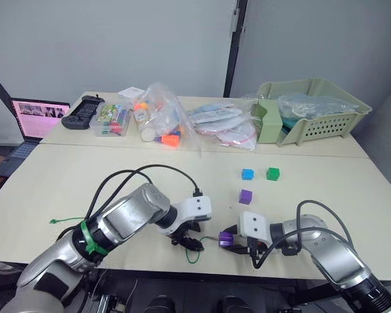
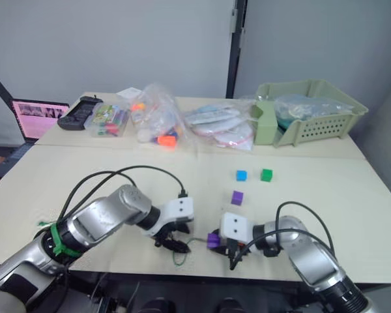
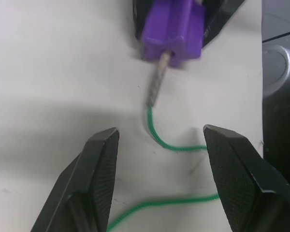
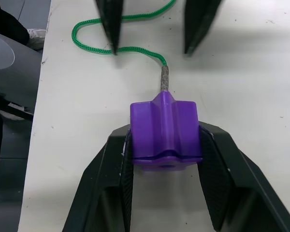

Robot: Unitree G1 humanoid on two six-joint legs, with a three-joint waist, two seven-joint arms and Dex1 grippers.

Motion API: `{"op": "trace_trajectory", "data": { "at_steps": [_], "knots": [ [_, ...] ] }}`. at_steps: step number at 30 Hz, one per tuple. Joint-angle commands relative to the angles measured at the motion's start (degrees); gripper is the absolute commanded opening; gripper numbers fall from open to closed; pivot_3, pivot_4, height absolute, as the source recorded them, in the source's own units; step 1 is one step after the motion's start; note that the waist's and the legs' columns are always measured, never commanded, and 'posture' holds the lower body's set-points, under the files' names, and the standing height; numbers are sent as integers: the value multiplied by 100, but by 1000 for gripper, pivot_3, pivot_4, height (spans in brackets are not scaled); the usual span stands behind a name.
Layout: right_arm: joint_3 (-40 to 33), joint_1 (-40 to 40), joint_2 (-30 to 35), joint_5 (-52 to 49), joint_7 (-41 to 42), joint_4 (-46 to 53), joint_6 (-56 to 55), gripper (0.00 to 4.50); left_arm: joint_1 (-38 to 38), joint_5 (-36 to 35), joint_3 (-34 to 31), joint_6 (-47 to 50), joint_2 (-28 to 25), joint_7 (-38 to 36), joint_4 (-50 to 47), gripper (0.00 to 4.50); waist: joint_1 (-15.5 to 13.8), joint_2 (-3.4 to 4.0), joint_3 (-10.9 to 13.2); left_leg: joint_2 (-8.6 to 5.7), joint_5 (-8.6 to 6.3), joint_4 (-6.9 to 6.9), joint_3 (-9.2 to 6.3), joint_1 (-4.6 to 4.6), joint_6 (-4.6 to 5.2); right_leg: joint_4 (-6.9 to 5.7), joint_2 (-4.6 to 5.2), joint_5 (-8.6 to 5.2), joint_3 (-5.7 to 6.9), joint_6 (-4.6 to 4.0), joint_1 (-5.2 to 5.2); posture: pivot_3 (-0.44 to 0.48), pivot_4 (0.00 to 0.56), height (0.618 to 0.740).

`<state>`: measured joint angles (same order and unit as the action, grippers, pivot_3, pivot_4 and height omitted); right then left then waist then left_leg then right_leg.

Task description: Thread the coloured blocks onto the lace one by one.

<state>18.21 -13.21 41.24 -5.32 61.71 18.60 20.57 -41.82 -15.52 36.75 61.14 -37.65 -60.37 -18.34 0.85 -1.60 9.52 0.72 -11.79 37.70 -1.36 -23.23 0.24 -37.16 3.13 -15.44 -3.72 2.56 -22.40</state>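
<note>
The step in hand looks like the first threading: the stiff tip of the lace (image 3: 157,87) has just entered the hole of a purple block (image 4: 165,129), and no block sits further along the string yet.

On the left, the far end of the lace trails off toward the counter (image 1: 65,182) edge by the left arm. The left gripper (image 3: 159,159) stands partly open over the green string just behind the tan tip, holding nothing; the lace lies loose on the counter between its fingers, curling in a loop near the front edge. To go on, I judge this gripper must close on the lace close behind the tip and push it further in, or take the tip on the far side of the block and draw it through.

To the right, the right gripper (image 4: 165,193) is clamped on the purple block, one finger on each side, with the hole facing the left gripper.

Further back on the counter, well apart from both grippers, wait a second purple block (image 1: 246,196), a blue block (image 1: 247,174) and a dark green block (image 1: 272,173)
</note>
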Motion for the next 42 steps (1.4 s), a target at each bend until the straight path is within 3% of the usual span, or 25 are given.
{"op": "trace_trajectory", "data": {
  "at_steps": [1, 7, 16, 17, 32, 40, 42],
  "knots": [
    [167, 54, -28, 0, 52, -36, 27, 1349, 146, 127, -44, -226, 11, 191, -71, 2934, -1, 1, 0, 0, 0, 0, 0, 2, 0, 0, 0, 0, 0, 1, 1, 0, 150, 740],
    [146, -22, -44, -25, 75, -55, 49, 1349, 247, 254, 75, -402, 270, 400, 206, 2934, -9, 0, -1, -1, 0, 1, 1, 7, 0, 0, 1, -1, 0, 1, 7, 0, 150, 740],
    [67, -4, 12, -74, 54, 8, 103, 1349, 241, 353, 241, -588, 341, 164, 357, 114, -10, 1, -2, -1, 0, 1, 2, 8, 0, 1, 1, -5, 0, 8, 9, 0, 150, 740],
    [66, -8, 10, -72, 49, 3, 106, 1349, 237, 362, 240, -601, 355, 153, 366, 9, -12, 1, -2, -2, 0, 1, 2, 8, 0, 1, 1, -4, 0, 7, 9, 0, 150, 740],
    [98, -61, -39, -39, 29, -44, 106, 1349, -47, 551, 240, -1056, 921, 91, 515, 9, -11, 0, -1, -4, 0, 1, 2, 5, 0, 2, 3, -5, 0, 8, 7, 0, 150, 740],
    [98, -37, -33, -35, 10, -16, 106, 1349, -66, 736, 278, -1251, 924, 41, 635, 9, -11, 0, -1, -3, 0, 1, 2, 5, 0, 2, 2, -5, 0, 10, 7, 0, 150, 740],
    [100, -32, -29, -34, 9, -10, 111, 1349, -84, 710, 205, -1264, 895, 1, 638, 582, -11, 0, -1, -3, 0, 1, 2, 5, 0, 2, 3, -5, 0, 9, 7, 0, 150, 740]
  ]
}}
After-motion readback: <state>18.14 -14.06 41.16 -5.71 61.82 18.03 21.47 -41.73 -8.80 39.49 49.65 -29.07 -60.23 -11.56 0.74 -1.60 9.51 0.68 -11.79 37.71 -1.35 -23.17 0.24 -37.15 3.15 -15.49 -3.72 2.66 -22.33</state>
